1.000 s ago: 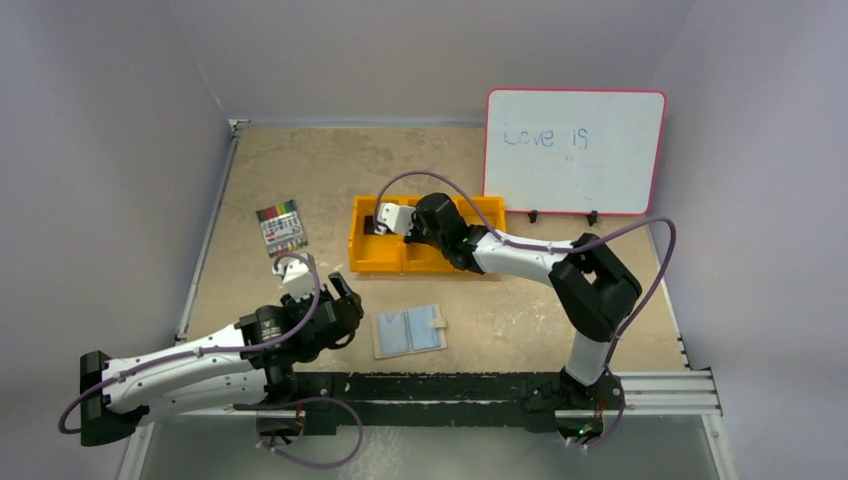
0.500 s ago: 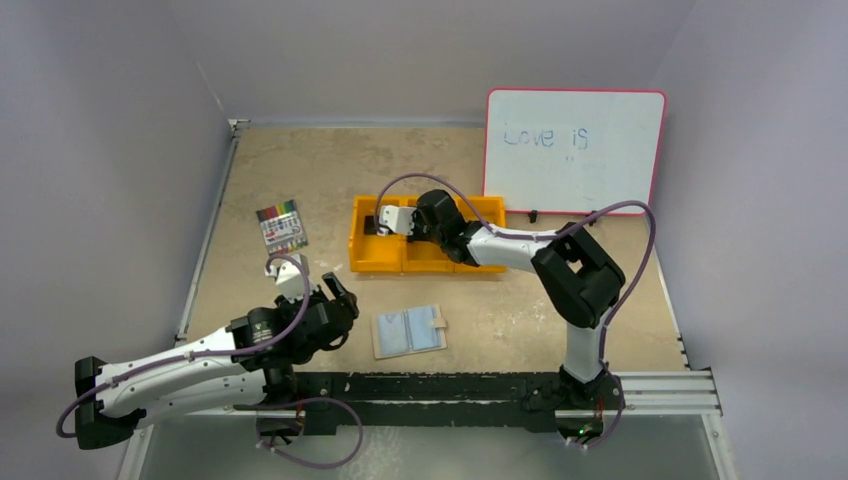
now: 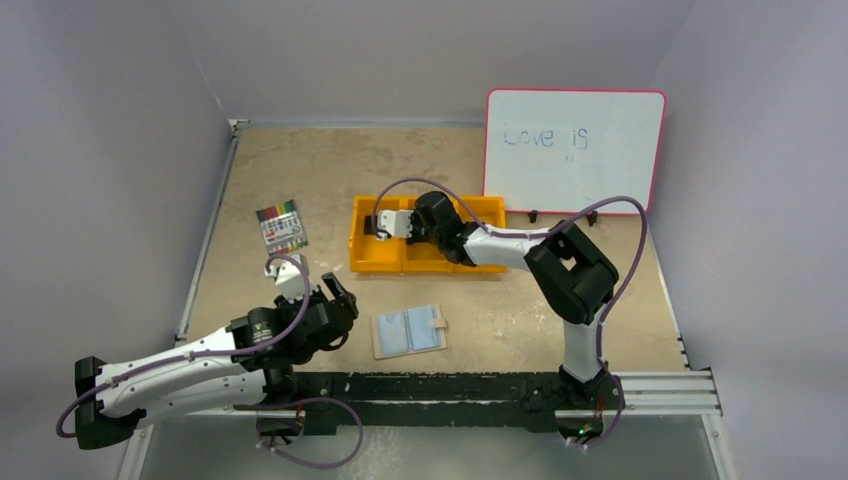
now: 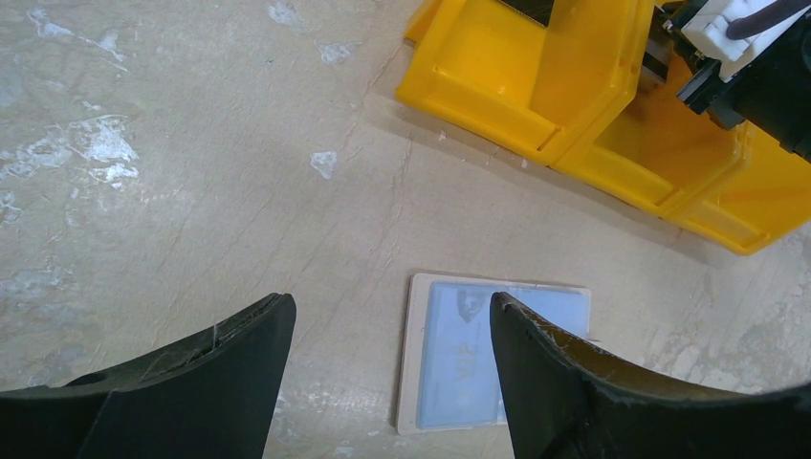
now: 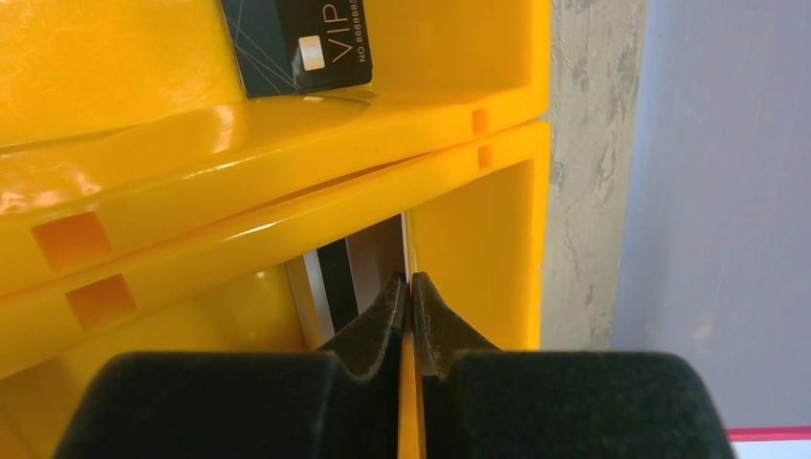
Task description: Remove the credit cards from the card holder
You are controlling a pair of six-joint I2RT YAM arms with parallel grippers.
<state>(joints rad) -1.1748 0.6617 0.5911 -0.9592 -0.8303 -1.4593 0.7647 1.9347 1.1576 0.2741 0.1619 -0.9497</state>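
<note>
The card holder lies open and flat on the table near the front, its light blue panels up; in the left wrist view the card holder shows faint lettering under one panel. My left gripper hangs open just left of it, nothing between its fingers. My right gripper reaches into the middle compartment of the orange tray. Its tips are shut on the edge of a credit card with a black stripe. A dark credit card lies in the adjoining compartment.
A whiteboard with blue writing stands at the back right behind the tray. A pack of coloured markers lies at the left. The black rail holding the arm bases runs along the near edge.
My left arm has barely moved, still open. The right arm's elbow swung left while its gripper stayed low in the tray's middle compartment.
</note>
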